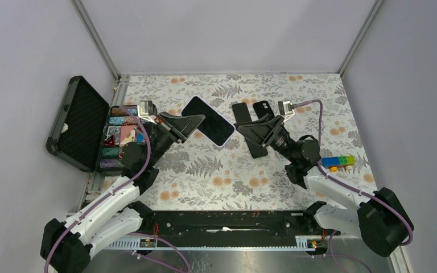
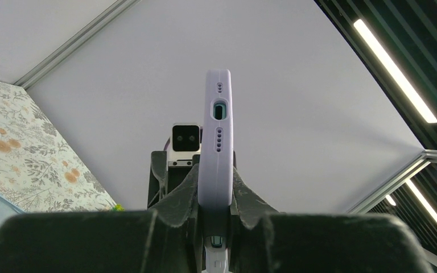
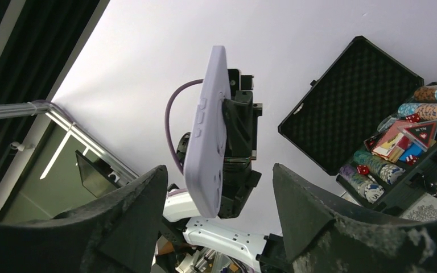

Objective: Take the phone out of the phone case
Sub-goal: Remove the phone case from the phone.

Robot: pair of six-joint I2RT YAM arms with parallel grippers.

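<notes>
Off to the outer side of my left fingers [image 1: 193, 121] a black hard case [image 1: 78, 122] lies open, its lid lined with foam. The tray [image 1: 103, 149] holds stacked poker chips [image 1: 115, 120], cards [image 1: 126, 134] and a few dice [image 3: 363, 169].

My left fingers are pinched narrow on the phone case [image 2: 215, 153], pressing its front and back, and they hold it in the air clear of the desk [image 1: 222, 176]. The phone [image 1: 207, 122] sits inside it, screen dark, with the port end pointing back toward my wrist.

I judge the phone stiff, smooth and breakable at the glass, and the lilac shell soft enough to bend. The free corner lip at the far end looks the best place to catch and peel, rather than squeezing the screen.

My right fingers [image 1: 256, 131] stand wide and hold nothing, and the cased phone hangs right at their gap. Under them lie flat dark slabs [image 1: 240, 112], phones or cases, I cannot tell which. Beyond their outer side sits a row of coloured blocks [image 1: 338, 161].
</notes>
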